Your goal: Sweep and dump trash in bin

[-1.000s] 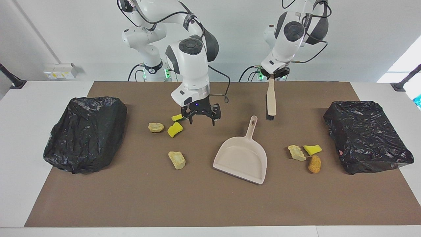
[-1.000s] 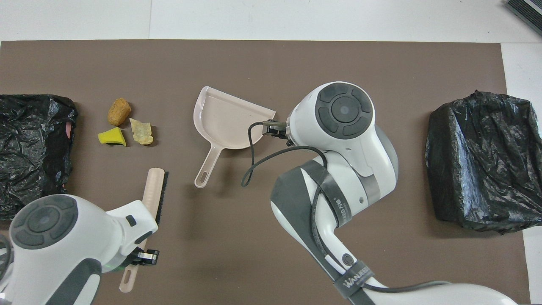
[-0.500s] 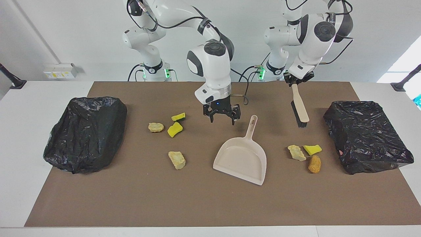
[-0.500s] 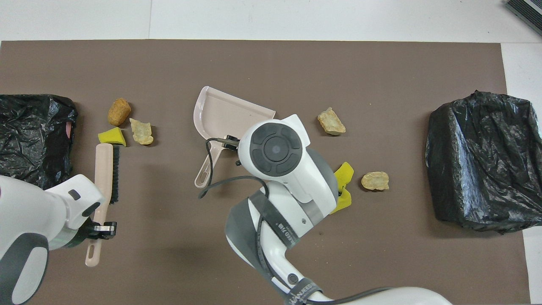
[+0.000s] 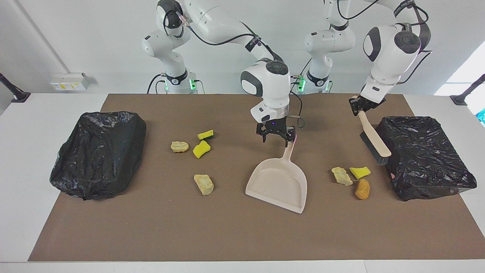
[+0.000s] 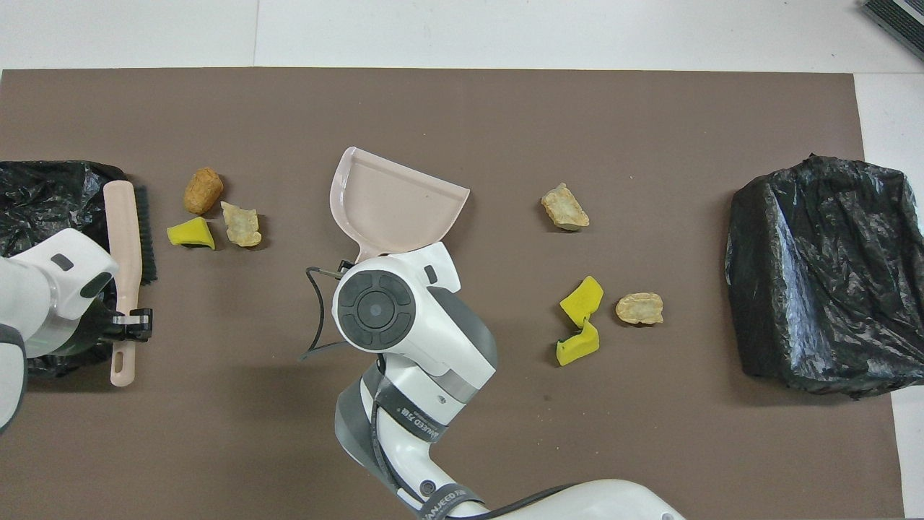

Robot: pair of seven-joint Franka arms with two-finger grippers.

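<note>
Facing view: at centre, the right gripper [image 5: 275,137], fingers spread, hovers at the dustpan [image 5: 278,181] handle; upper right, the left gripper [image 5: 358,107] grasps the brush [image 5: 373,142] beside a black bin [image 5: 424,157]. Lower squarely before closing.

Overhead view: trash [image 6: 214,214] lies left of centre (three lumps); four more [image 6: 599,289] lie at right on the worktop [image 6: 505,115].

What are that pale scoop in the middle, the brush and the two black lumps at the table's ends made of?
The dustpan looks like smooth moulded plastic, pale beige with a soft sheen and thin walls. The brush has a pale handle, plastic or perhaps light wood, with dark bristles. Each black bag looks like thin glossy plastic film, crinkled and catching light; what it covers is hidden.
</note>
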